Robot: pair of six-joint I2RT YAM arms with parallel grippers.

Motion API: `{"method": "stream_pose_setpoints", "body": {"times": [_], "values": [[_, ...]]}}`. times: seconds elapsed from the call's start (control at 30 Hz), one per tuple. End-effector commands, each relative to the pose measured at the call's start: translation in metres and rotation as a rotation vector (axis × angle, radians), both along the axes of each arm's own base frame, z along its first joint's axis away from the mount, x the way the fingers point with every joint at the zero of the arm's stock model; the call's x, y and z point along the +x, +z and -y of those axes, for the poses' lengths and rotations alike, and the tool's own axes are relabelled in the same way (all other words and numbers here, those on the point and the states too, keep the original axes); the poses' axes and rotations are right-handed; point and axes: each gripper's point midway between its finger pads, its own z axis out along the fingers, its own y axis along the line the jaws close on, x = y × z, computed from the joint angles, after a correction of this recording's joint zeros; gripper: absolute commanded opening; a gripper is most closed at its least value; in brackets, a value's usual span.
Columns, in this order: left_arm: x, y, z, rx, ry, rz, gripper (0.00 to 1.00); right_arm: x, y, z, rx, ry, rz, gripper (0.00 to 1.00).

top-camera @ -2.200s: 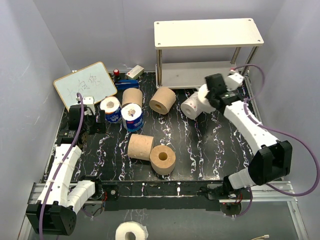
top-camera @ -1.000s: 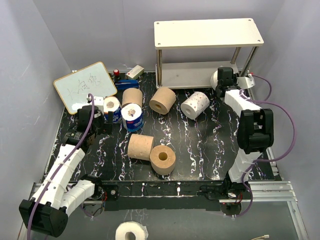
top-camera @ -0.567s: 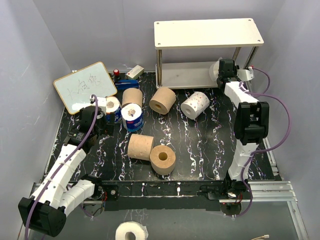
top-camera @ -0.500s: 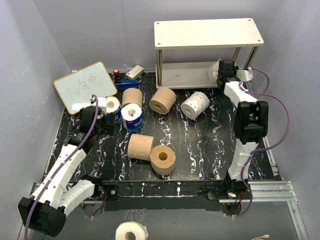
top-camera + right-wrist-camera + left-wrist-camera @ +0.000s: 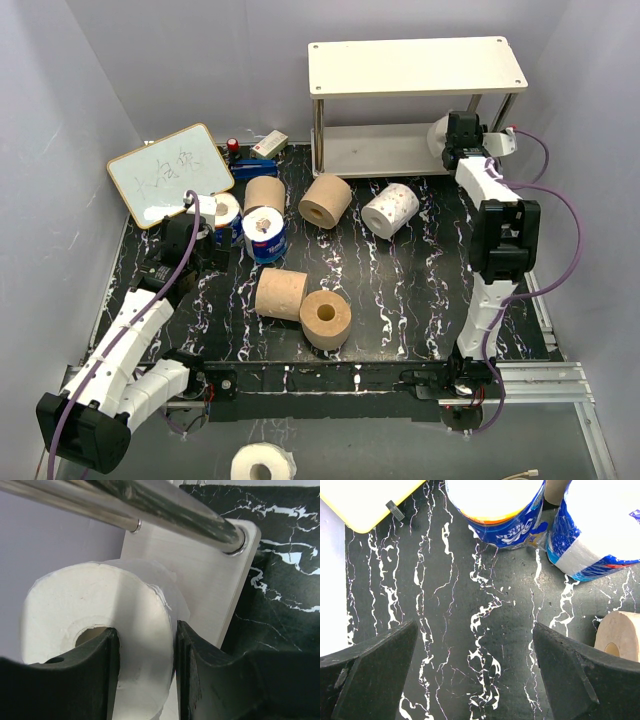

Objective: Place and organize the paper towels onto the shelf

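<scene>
The black, white-veined counter (image 5: 400, 290) fills the middle of the top view. At its upper right edge stands the shelf (image 5: 415, 65), a cream top board over a grey lower board (image 5: 370, 150) on silver legs. A writing board (image 5: 170, 172) with a wooden frame leans at the upper left. Four tan paper towels lie on the counter. One tan roll (image 5: 325, 200) is just below the shelf's left legs, and a second tan roll (image 5: 265, 192) is close on its left. Lower down, a third tan roll (image 5: 281, 293) touches a fourth tan roll (image 5: 326, 318) near the centre. A loose white roll (image 5: 390, 210) lies on the counter below the shelf, right of the first tan roll. Two blue-and-white wrapped rolls (image 5: 265, 235) stand side by side below the writing board's right corner. The right arm reaches up the right side of the frame to the shelf. Its right tool (image 5: 145, 675) is clamped on a held white roll (image 5: 100, 615), with one finger at the core hole and the other on the outer side. That roll sits at the right end of the lower board, beside a silver leg (image 5: 150, 510). The left tool (image 5: 475, 680) hangs over bare counter just short of the wrapped rolls, its fingers spread wide and holding nothing.
</scene>
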Motion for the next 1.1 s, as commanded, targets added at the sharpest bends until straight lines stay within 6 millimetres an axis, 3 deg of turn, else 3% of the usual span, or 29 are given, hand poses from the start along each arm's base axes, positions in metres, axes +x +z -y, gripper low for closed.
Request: {"method": "stream_pose_setpoints", "body": {"times": [0.0,0.27,0.63,0.8,0.93,1.07], "values": [[0.0,0.002,-0.001,0.011,0.0,0.014,0.98,0.014,0.053,0.013,-0.026,-0.038,0.14,0.31],[0.0,0.001,-0.001,0.014,-0.003,0.013,0.98,0.017,0.055,0.015,-0.029,-0.031,0.143,0.5],[0.0,0.0,0.003,0.003,-0.017,0.003,0.98,0.017,0.081,0.018,-0.102,-0.014,0.167,0.67],[0.0,-0.002,0.004,0.002,-0.022,-0.006,0.98,-0.025,0.102,0.008,-0.064,0.017,0.225,0.67],[0.0,-0.003,0.005,0.002,-0.023,-0.014,0.98,-0.082,0.107,-0.007,-0.014,0.061,0.274,0.7],[0.0,-0.004,0.005,0.003,-0.023,-0.018,0.98,-0.133,0.115,-0.024,-0.131,0.119,0.181,0.71]]}}
